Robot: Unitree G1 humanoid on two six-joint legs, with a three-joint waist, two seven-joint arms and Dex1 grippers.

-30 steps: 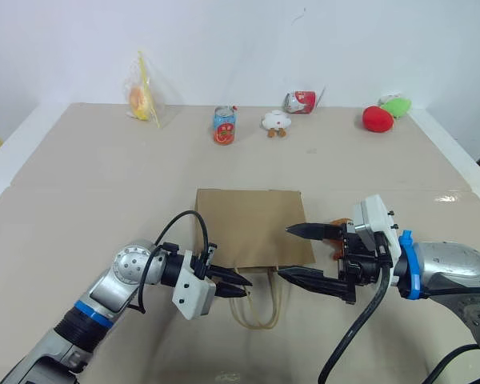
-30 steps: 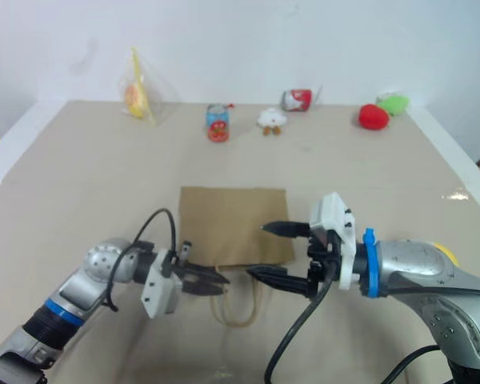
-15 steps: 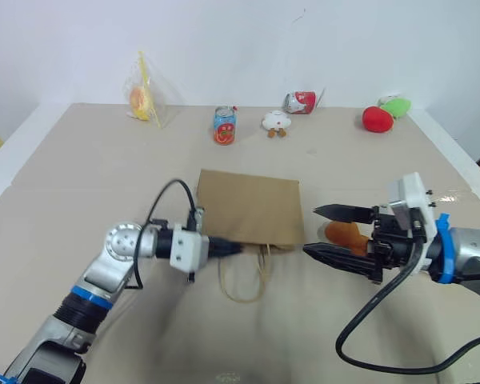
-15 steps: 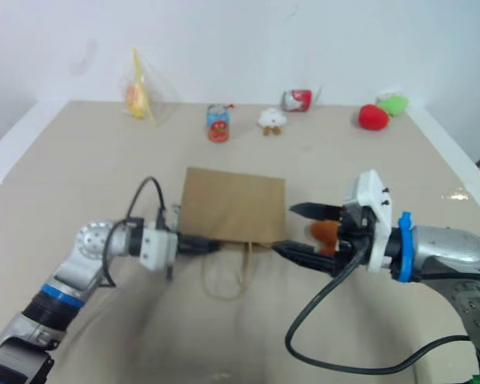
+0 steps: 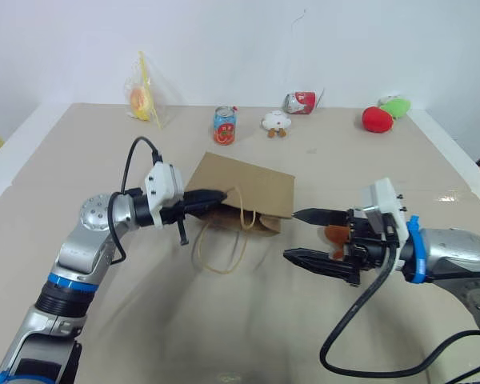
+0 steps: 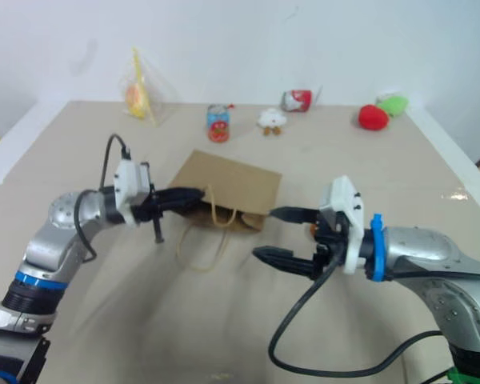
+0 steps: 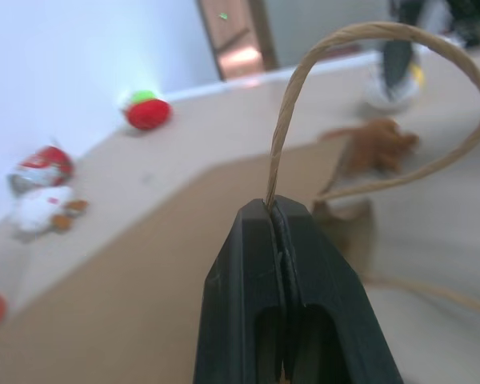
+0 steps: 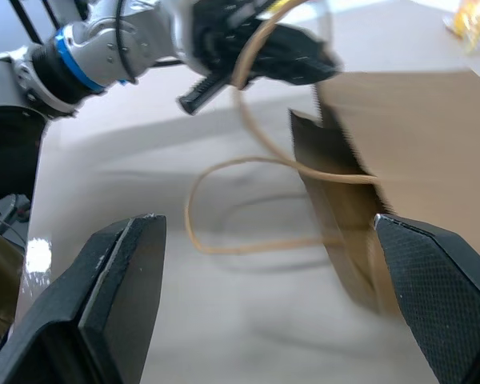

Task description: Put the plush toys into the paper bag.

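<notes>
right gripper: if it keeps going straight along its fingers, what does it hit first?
Most likely the paper bag: the open right gripper points at the bag's raised mouth edge, which the left gripper holds up by one handle. Depth is unclear, so it may pass just in front.

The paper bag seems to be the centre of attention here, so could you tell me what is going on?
The robot's left tool is shut on one twisted handle of the paper bag, holding that edge up off the table. The right tool hangs open just beside the bag's mouth. The orange-brown plush toy lies on the table behind the right tool, not yet in the bag.
</notes>
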